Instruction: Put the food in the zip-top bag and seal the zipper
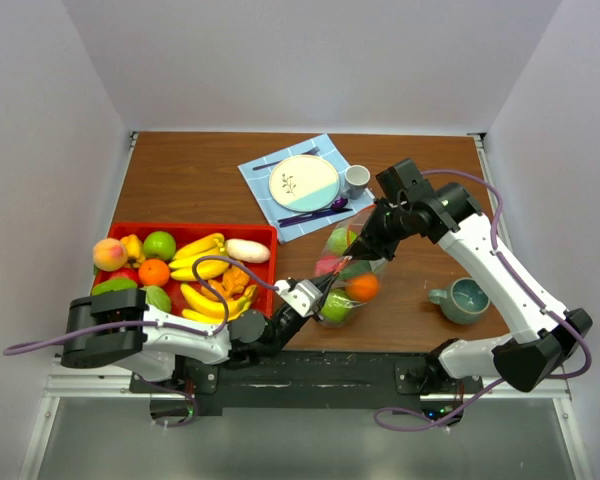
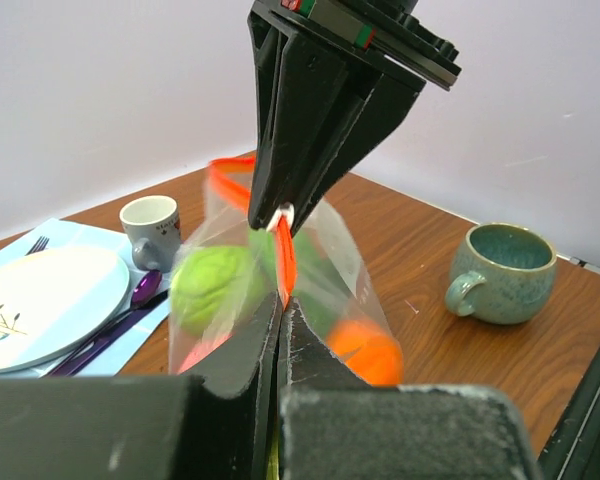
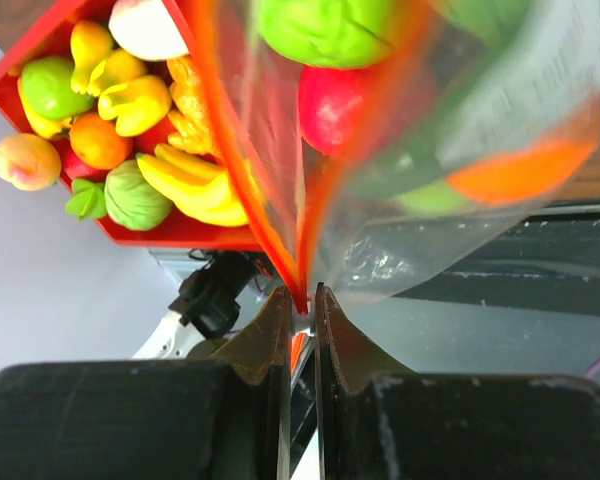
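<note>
The clear zip-top bag (image 1: 346, 272) hangs off the table between my two grippers. Inside it are a green apple (image 2: 215, 285), an orange (image 2: 365, 350), a red fruit (image 3: 335, 105) and another green piece. My left gripper (image 1: 313, 296) is shut on the near end of the orange-red zipper (image 2: 285, 262); the left wrist view shows its tips (image 2: 282, 300) pinching the strip. My right gripper (image 1: 368, 243) is shut on the white slider (image 2: 285, 213) near that same end of the strip; the right wrist view shows its jaws (image 3: 302, 298) clamped on it. More food lies in the red tray (image 1: 130, 228).
The red tray at the left holds bananas (image 1: 198, 250), a peach (image 1: 108, 253), an orange (image 1: 153, 271) and green fruit. A blue napkin (image 1: 255, 180) carries a plate (image 1: 303, 182), cutlery and a small cup (image 1: 356, 179). A teal mug (image 1: 464, 299) stands to the right.
</note>
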`<state>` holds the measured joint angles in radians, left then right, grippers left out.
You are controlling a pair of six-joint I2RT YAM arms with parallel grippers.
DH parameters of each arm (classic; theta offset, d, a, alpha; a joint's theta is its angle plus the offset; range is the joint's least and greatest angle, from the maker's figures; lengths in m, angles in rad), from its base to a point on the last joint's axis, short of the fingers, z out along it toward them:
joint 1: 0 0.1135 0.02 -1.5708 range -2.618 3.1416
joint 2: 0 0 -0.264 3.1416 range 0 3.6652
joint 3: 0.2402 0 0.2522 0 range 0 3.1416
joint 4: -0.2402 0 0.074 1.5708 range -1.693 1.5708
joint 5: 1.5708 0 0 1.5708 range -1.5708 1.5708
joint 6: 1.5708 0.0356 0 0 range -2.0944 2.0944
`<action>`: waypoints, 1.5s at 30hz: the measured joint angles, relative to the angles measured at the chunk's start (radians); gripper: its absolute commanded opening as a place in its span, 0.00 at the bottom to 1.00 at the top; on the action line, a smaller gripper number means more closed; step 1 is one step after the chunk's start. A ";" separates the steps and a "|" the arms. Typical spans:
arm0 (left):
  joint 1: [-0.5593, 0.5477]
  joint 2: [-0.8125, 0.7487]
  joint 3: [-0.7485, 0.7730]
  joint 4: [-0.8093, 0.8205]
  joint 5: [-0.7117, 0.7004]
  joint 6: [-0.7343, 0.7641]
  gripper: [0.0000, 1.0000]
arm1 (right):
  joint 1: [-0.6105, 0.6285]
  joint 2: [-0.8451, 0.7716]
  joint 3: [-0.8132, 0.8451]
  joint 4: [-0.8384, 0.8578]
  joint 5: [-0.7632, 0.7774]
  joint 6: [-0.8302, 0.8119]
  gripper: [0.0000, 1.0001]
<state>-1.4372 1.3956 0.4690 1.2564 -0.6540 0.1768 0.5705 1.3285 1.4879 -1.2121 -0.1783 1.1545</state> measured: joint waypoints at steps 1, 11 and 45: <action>-0.004 -0.007 -0.005 0.002 0.000 0.000 0.00 | -0.006 0.000 0.003 -0.001 0.004 -0.005 0.00; -0.042 -0.067 -0.056 0.002 -0.016 -0.020 0.00 | -0.051 0.039 0.029 -0.022 0.037 -0.062 0.00; -0.071 -0.332 -0.111 -0.320 -0.060 -0.201 0.00 | -0.300 0.052 0.059 -0.048 0.320 -0.221 0.00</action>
<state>-1.5082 1.0641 0.3584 0.9360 -0.7143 -0.0238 0.2707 1.3808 1.5471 -1.2606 0.1417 0.9333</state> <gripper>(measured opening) 0.014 0.105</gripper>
